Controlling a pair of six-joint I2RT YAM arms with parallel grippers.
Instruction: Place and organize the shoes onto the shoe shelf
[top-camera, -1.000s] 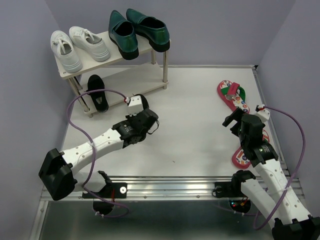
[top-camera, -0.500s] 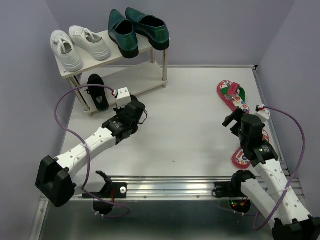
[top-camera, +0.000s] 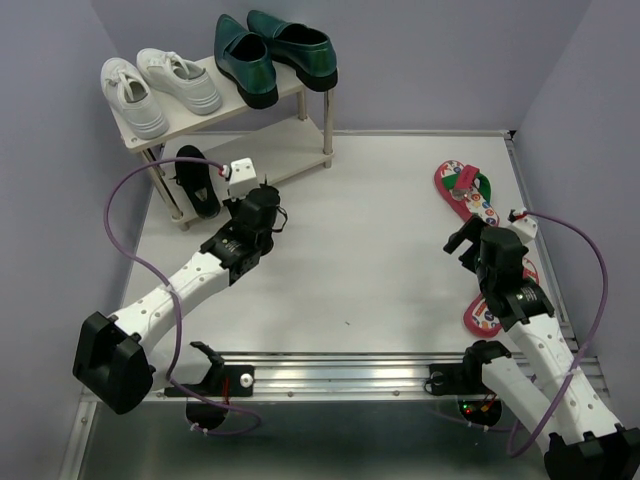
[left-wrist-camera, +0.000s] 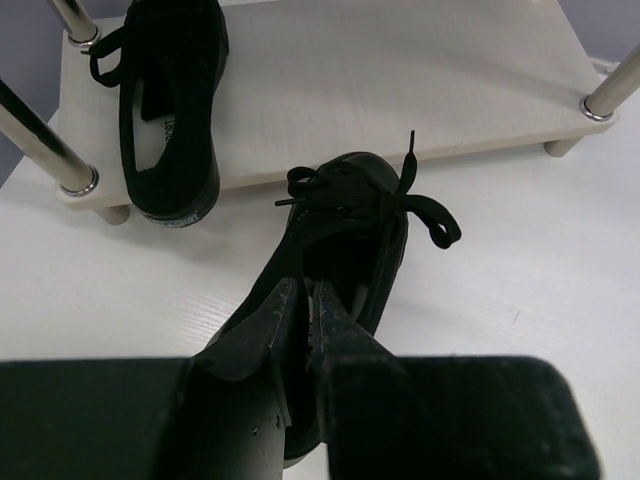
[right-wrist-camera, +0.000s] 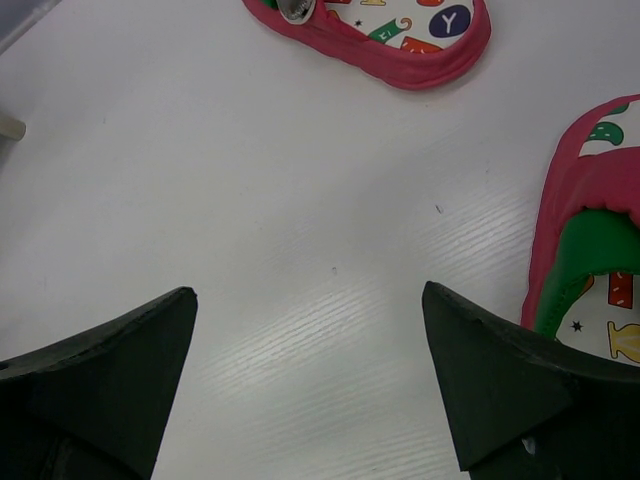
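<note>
Left gripper (left-wrist-camera: 306, 292) clamped on black shoe (left-wrist-camera: 350, 215) collar, frame centre: probably light, soft-sided, floppy laces, so the collar suits; right gripper (right-wrist-camera: 308, 290) jaws apart, empty.

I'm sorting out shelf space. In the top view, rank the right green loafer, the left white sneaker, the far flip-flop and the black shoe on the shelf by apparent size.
1. loafer
2. sneaker, slightly smaller
3. flip-flop and shelved black shoe: they look alike, too close to rank
</note>
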